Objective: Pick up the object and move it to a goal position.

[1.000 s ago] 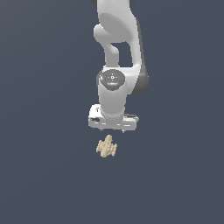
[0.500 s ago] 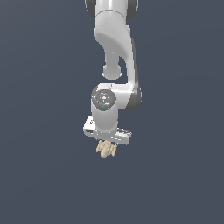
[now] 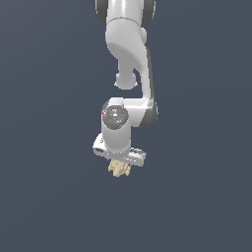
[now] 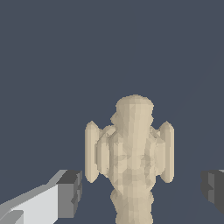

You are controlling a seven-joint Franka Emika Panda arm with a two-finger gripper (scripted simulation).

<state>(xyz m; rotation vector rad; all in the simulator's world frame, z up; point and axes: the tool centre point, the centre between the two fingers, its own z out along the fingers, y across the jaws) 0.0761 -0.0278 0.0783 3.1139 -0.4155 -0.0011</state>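
Jaws wide, nothing gripped: in the wrist view each dark pad (image 4: 70, 192) sits clear of the object (image 4: 131, 159), gap on both sides. Object lies between them, centred, resting on the surface (image 3: 49, 197). Its long axis runs across the closing line, so the pads would meet the ribbed flanks, the narrower span. Exterior view: gripper (image 3: 119, 158) is directly over the object (image 3: 118, 169), which pokes out just below it. My read: pre-grasp, alignment looks good; next is closing. Risk: knobbly ridges give poor pad contact. No goal marker visible.
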